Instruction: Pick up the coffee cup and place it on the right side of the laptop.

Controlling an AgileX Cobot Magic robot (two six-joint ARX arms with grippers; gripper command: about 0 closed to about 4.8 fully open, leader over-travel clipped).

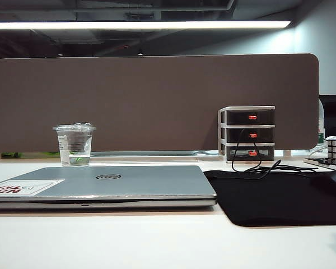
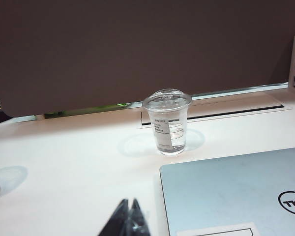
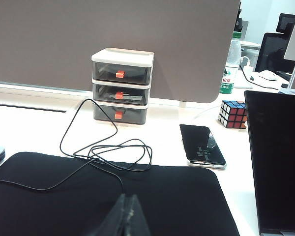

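- Clear plastic coffee cup, lidded, upright, white printed label on the wall; stood on the white worktop just beyond the laptop's far left corner, apart from it, in front of the brown partition.
- Silver-grey laptop, lid shut, round logo up, white sticker with red letters at the near left corner; lay flat left of centre in the exterior view.
- Black mat immediately right of the laptop, a loose black cable coiled over its far edge; judged the likely set-down area, cable to be avoided.
- Stacked mini drawer unit, colour cube and dark phone further right; none in the cup's path.
- Left hand: fingertips pressed together, nothing pinched; low at the near edge of its wrist view, cup ahead and slightly toward the laptop side, bare worktop between.
- Right hand: tips seen meeting, nothing held; hung over the mat, well apart from the cup.
- Cup axis vertical; left hand judged the nearer, approach from the side, fingers needing to spread first.
- Task judged not yet begun.
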